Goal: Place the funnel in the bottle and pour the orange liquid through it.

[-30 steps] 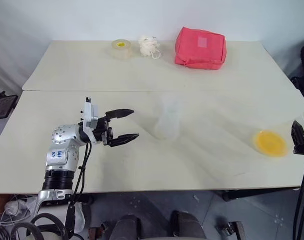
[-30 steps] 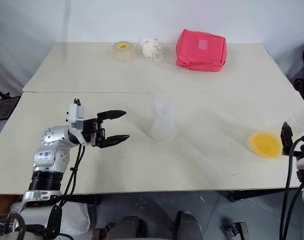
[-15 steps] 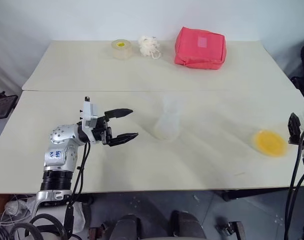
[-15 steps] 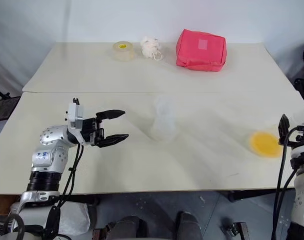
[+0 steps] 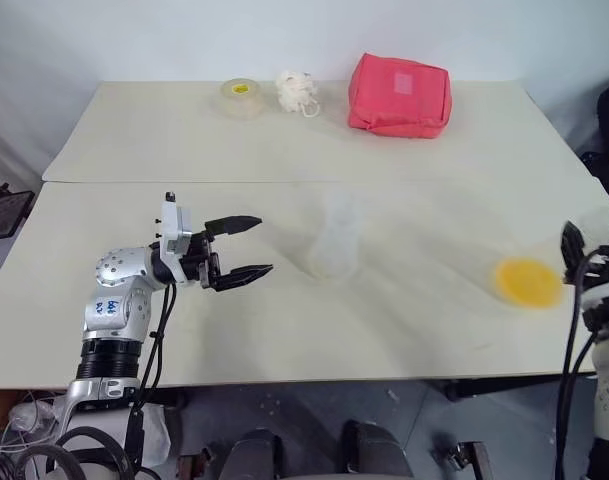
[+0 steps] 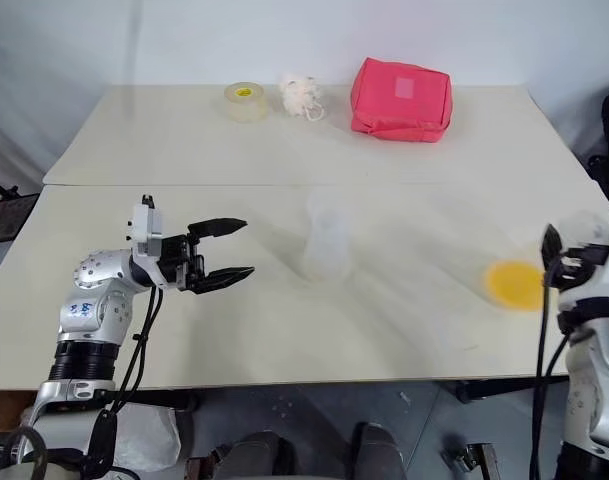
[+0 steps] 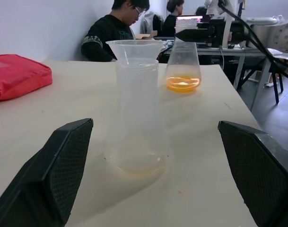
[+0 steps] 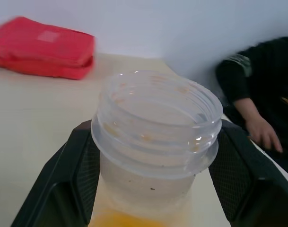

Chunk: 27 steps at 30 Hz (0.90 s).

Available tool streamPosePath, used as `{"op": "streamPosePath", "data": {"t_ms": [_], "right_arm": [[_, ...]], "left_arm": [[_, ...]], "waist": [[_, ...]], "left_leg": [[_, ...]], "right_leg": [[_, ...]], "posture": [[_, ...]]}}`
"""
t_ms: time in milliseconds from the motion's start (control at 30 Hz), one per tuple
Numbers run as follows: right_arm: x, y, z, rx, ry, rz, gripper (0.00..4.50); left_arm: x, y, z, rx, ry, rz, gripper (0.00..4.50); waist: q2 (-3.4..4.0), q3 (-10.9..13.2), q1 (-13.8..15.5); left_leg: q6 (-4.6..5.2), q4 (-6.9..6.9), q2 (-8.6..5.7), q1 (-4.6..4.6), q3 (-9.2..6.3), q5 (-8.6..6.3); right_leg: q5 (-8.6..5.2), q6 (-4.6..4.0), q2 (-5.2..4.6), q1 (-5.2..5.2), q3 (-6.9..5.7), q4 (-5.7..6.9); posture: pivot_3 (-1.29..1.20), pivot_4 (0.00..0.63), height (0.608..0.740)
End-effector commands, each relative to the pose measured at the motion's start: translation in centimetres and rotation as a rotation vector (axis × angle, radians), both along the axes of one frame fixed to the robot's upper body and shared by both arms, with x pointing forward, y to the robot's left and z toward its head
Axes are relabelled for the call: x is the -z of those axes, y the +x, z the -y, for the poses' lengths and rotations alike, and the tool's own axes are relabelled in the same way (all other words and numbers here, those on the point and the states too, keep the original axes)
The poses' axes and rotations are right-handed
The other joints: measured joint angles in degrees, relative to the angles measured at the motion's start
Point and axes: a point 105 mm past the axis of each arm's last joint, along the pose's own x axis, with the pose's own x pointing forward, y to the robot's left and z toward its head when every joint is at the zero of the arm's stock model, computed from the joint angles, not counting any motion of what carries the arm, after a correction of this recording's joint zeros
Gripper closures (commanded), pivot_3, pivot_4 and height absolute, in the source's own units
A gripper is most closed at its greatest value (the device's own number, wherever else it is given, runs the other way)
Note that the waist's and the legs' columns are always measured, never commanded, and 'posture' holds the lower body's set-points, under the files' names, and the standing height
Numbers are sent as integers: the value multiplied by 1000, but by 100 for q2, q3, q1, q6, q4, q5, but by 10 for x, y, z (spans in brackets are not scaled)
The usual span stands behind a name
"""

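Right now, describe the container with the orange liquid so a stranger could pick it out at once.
On the near table, look to its right edge, at the right gripper. Shut in it is a clear flask, wide-based with a threaded open mouth. Unlike the funnel-topped bottle mid-table, it has orange liquid at the bottom.

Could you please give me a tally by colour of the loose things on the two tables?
Clear or whitish plastic: 3 – funnel, bottle, flask holding the orange liquid
Red: 1 – pouch
White: 1 – string bundle
Yellow-centred: 1 – tape roll
Total: 6
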Motion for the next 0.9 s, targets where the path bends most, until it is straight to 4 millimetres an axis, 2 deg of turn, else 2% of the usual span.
{"op": "streamPosePath", "data": {"t_ms": [33,233,333,433,467,567,900], "right_arm": [[-43,0,-36,-77,-135,110,1724],[-75,22,-110,-198,-436,190,1724],[-82,28,-128,-225,-525,228,1724],[-86,34,-152,-245,-722,270,1724],[-81,36,-160,-259,-817,267,1724],[-68,40,-175,-276,-1016,299,1724],[-66,50,-199,-282,-1272,414,1724]], "left_arm": [[-9,3,-2,0,-12,50,0],[-10,8,0,26,-32,76,0],[-11,11,-1,27,-38,82,0],[-17,12,-2,28,-73,102,0],[-17,11,-1,32,-76,106,0],[-14,8,3,45,-74,101,0],[-16,6,7,60,-79,107,0]], "waist": [[8,1,-2],[7,1,6],[7,1,9],[7,1,-1],[7,1,-14],[6,1,-39],[6,2,-150]], "left_leg": [[0,0,0,0,1,0],[0,1,-3,-9,-2,0],[0,1,-4,-13,-3,0],[0,0,-7,-22,-1,0],[0,0,-6,-23,-2,0],[0,-3,-4,-29,-2,0],[-1,-4,3,-39,-16,1]], "right_leg": [[0,0,-1,-1,0,0],[0,0,-1,-6,-7,-1],[0,0,-1,-7,-13,-4],[0,1,-4,-7,-25,-15],[0,1,-4,-7,-28,-18],[0,1,-3,-7,-46,-19],[0,1,-5,-8,-64,-23]], "posture": [[0,150,740],[0,150,740],[0,150,740],[0,150,740],[0,150,740],[0,150,740],[0,150,740]]}}
